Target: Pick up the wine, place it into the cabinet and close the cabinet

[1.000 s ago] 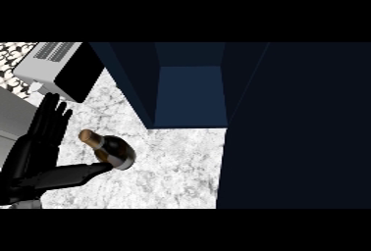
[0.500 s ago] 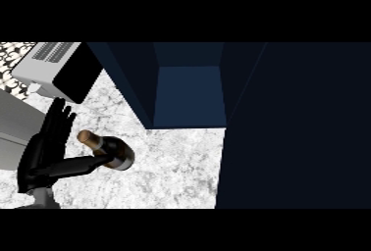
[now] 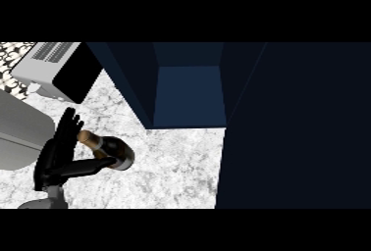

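**Wine still out on the tabletop, cabinet open and waiting**

The dark blue cabinet [image 3: 188,93] takes up the upper middle of the head view. Its compartment stands open and nothing shows inside it. Its door [image 3: 297,127] fills the right side as one broad dark panel, swung wide. So the cabinet is ready to receive the bottle, and neither the placing nor the closing has been done.

The marbled tabletop [image 3: 170,171] runs below and to the left of the cabinet. A grey appliance with a black front [image 3: 54,66] sits in its far left corner and plays no part in the task.

The left hand [image 3: 58,152] comes in at the lower left. Its fingers [image 3: 69,125] are straight and point away from the robot, lying just beside the bottle. Its thumb [image 3: 87,167] reaches across to the bottle's dark body. The hand is spread rather than curled round the bottle, so I judge the grasp as only being set up. The right hand does not show.

The wine [image 3: 116,153] lies against that hand, its brown neck toward the fingers. It is near the cabinet's front left corner but wholly outside it. I cannot tell whether it rests on the tabletop or is already raised.

Left to do, by my reading: secure the grasp, carry the bottle into the compartment, release it, and shut the door.
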